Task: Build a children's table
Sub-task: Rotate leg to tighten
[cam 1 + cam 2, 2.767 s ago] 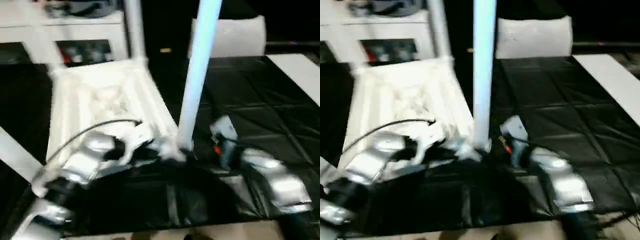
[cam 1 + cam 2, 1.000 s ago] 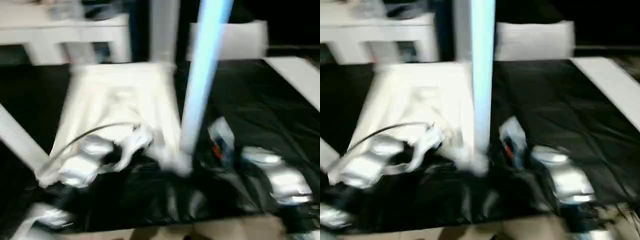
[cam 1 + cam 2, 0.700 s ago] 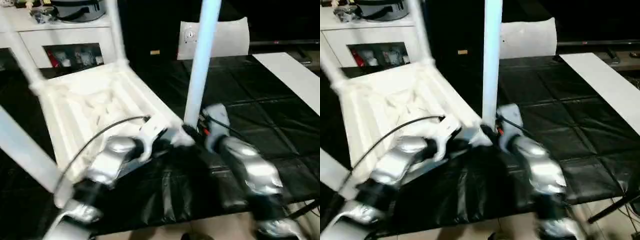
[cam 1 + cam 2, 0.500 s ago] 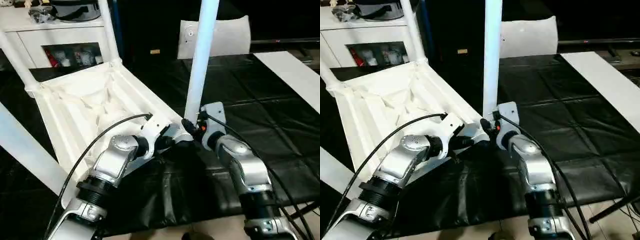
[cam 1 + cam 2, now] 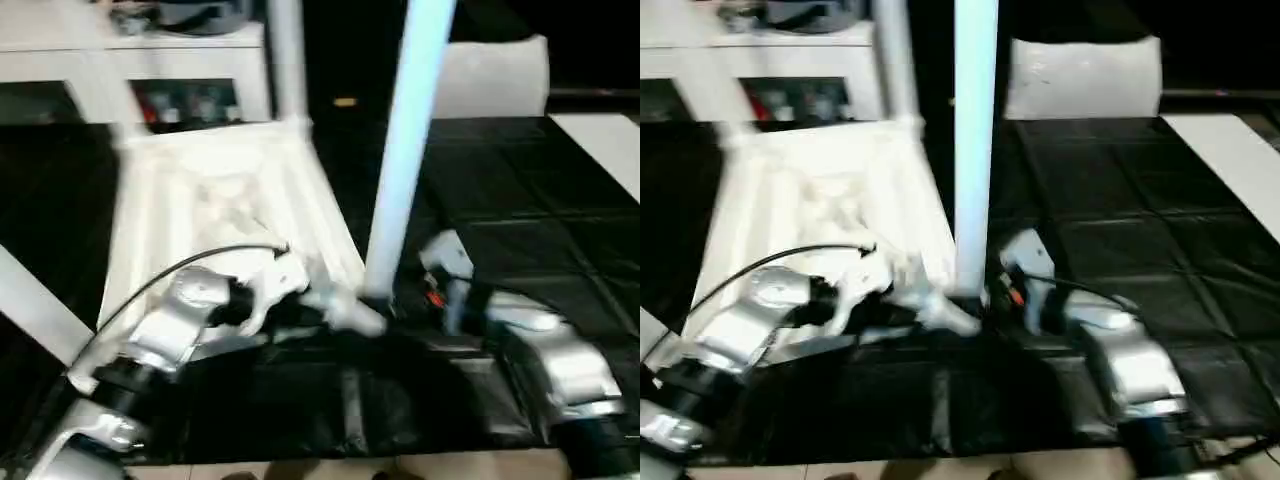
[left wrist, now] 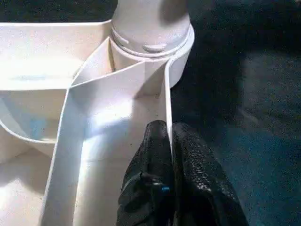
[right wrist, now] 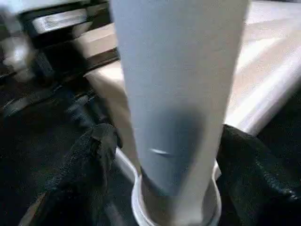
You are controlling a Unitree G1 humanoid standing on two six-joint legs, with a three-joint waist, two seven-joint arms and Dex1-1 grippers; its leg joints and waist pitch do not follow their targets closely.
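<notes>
Right wrist view is showing the right gripper (image 7: 171,155) straddling, jaws spread, the upright leg (image 7: 176,94) seated in its corner socket (image 6: 153,44); left gripper (image 6: 170,141) is pinching the adjoining rib.

My head's two eyes look forward and down over my forearms; each wrist camera sits close against the same corner socket (image 6: 151,42), from opposite sides.
</notes>
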